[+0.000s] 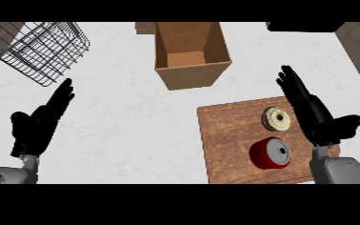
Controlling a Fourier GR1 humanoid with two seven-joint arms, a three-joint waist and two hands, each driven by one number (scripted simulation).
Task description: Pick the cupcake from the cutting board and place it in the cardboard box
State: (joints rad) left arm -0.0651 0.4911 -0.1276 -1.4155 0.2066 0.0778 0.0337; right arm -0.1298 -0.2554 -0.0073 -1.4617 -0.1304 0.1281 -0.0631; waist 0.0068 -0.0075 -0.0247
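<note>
Right robot hand [314, 108] beside cupcake [271, 153] (cutting board [228, 143]), fingers straight, empty.

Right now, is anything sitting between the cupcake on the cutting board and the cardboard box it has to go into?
Nothing visible does. The cupcake sits on the cutting board, and only bare counter separates the board from the open cardboard box. The red object lies on the board's near side, away from that path. The right hand is open beside the cupcake.

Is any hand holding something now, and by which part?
Nothing is held. The left hand and right hand are open; the cupcake lies untouched on the cutting board.
</note>
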